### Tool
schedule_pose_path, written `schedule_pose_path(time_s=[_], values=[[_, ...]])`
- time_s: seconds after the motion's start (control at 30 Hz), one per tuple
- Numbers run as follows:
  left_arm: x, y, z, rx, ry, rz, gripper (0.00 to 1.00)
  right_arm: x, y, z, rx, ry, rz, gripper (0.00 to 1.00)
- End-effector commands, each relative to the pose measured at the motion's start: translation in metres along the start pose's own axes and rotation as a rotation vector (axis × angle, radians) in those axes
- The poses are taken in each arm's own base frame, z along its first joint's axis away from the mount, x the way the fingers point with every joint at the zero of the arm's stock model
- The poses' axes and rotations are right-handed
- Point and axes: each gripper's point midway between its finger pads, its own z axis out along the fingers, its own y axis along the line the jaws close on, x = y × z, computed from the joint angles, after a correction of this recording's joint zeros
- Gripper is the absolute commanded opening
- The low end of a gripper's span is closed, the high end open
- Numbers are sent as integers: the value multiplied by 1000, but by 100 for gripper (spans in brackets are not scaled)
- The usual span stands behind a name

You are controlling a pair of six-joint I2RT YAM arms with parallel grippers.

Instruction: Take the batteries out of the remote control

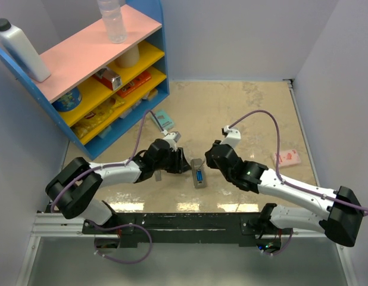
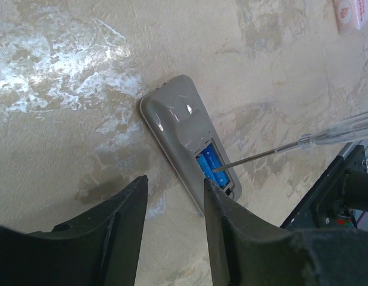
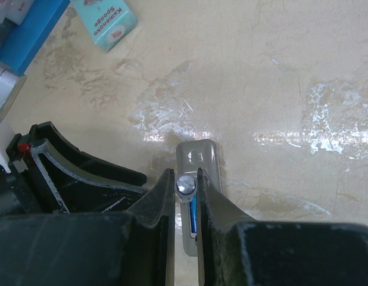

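Remote control (image 1: pixel 199 173) lies lengthwise toward the arms, batteries (image 2: pixel 209 164) nearest; left tool (image 2: pixel 174 183) spread, right tool (image 3: pixel 185 176) pinching a stick (image 2: pixel 303 142).

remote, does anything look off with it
The remote lies with its battery bay uncovered, the blue batteries exposed, and a thin clear-handled tool clamped in the right gripper has its tip poked in against them.

remote control (image 2: pixel 178 116): glossy grey plastic | table (image 2: pixel 279 89): shiny, mottled | screwdriver (image 2: pixel 339 127): clear plastic, metal

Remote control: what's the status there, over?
Right gripper shut on screwdriver, tip at batteries. Left gripper open beside remote control. Batteries still seated. Nothing blocking.
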Motion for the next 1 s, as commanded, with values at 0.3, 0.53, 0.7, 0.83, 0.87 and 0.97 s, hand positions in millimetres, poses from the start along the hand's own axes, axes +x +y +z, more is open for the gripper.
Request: schedule_pose_path(time_s=[0.3,0.53,0.7,0.83,0.87,0.97], values=[[-11,-18,10,79,-21,-30,45,-2,-3,1,-9,-37,-44,0],[-8,-20,14,96,-7,-43,44,4,-2,4,-26,-24,-81,0],[-7,-21,15,103,-1,-50,43,10,0,7,-42,-11,-91,0],[-4,-21,16,107,9,-56,42,15,-1,10,-41,-10,-120,0],[-2,-21,17,108,12,-59,42,17,-1,11,-42,-7,-128,0],[0,-20,19,110,20,-66,41,19,0,11,-42,-3,-150,0]])
